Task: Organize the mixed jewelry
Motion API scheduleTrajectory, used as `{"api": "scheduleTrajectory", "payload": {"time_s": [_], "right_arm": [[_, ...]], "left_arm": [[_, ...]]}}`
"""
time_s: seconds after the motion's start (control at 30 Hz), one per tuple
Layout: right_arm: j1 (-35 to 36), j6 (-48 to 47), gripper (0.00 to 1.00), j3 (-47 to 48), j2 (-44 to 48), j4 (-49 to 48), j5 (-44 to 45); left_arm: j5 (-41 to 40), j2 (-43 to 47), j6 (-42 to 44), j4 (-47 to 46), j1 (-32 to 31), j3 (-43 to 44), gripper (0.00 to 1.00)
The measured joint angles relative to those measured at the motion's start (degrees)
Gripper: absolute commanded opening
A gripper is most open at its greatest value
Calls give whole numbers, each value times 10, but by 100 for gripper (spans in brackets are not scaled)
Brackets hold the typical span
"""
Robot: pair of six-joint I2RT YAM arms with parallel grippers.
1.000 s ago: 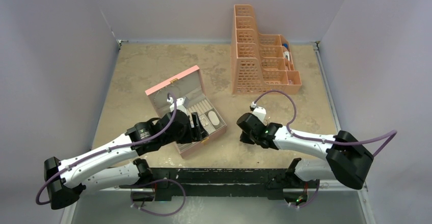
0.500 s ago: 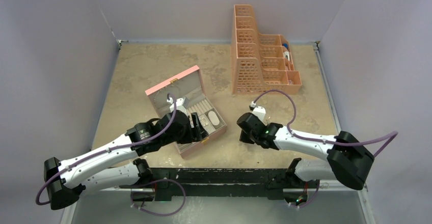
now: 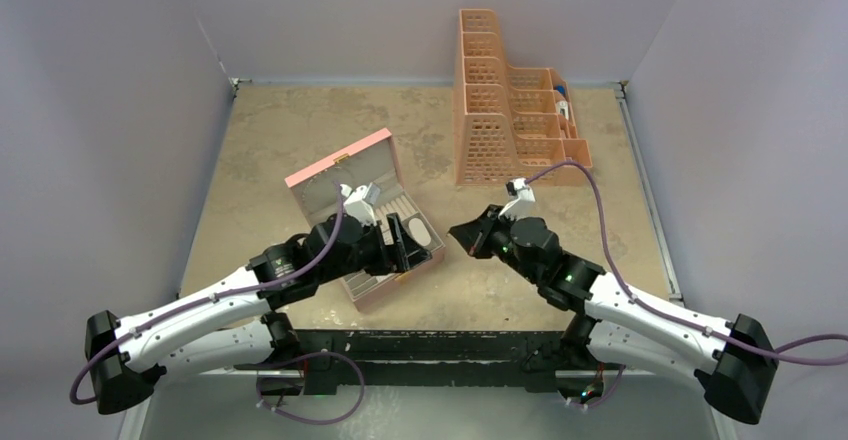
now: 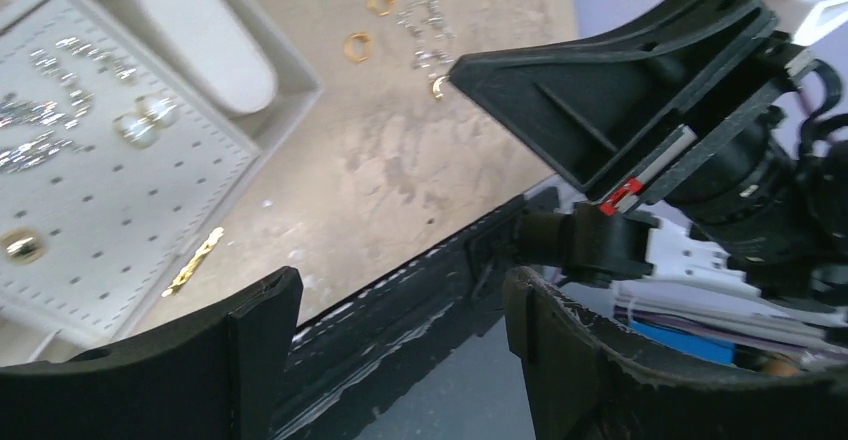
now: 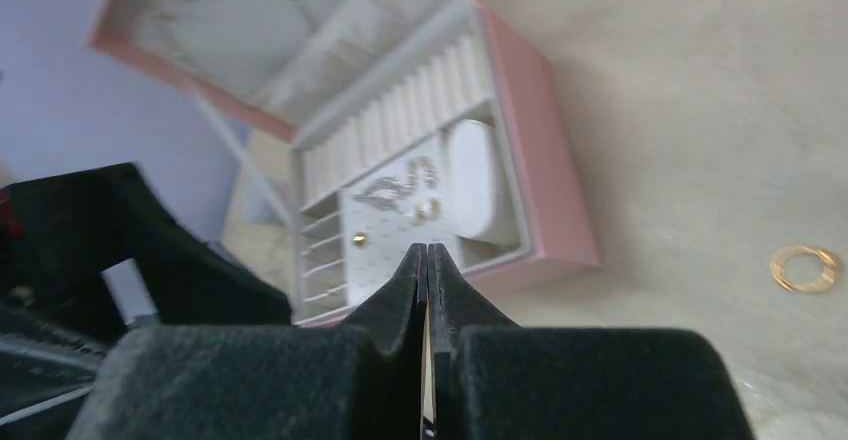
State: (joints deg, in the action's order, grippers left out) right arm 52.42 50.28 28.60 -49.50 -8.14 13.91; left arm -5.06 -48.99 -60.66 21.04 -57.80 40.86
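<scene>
The mixed jewelry lies partly loose on the table: two gold rings (image 4: 357, 46) and small silvery pieces (image 4: 428, 32), with another gold ring (image 5: 805, 268) in the right wrist view. More silvery pieces and studs (image 4: 60, 130) sit on the white holed panel inside the open pink box (image 3: 385, 280). My left gripper (image 4: 400, 345) hangs open over the box's near right corner (image 3: 400, 245), nothing between its fingers. My right gripper (image 5: 427, 255) is shut, raised just right of the box (image 3: 458, 232) and pointing at it. A small gold piece shows at its tips.
An orange perforated organizer (image 3: 515, 120) stands at the back right with a few items in its compartments. The box lid (image 3: 340, 175) stands open toward the back left. A white oval cushion (image 4: 205, 50) fills one box compartment. The table's black front edge (image 4: 420, 270) is close below my left gripper.
My right gripper has shut, lifted off the table and swung up and left toward the box. My left gripper has opened wider and shifted slightly right over the box.
</scene>
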Motion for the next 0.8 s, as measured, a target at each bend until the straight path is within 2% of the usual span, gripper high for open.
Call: {"api": "scheduleTrajectory", "payload": {"time_s": [0.27,0.43,0.63,0.8], "right_arm": [[0,-26,0,0,5,-139,-83],[0,-15,0,-1,9,-210,-131],[0,25,0,-36,35,-283,-163],[0,52,0,-55,47,-316,-169]], "left_arm": [[50,18,9,-108,8,1,72],[97,19,-3,-131,65,3,70],[215,0,-19,-207,159,3,69],[315,-25,-38,-272,169,3,66]]}}
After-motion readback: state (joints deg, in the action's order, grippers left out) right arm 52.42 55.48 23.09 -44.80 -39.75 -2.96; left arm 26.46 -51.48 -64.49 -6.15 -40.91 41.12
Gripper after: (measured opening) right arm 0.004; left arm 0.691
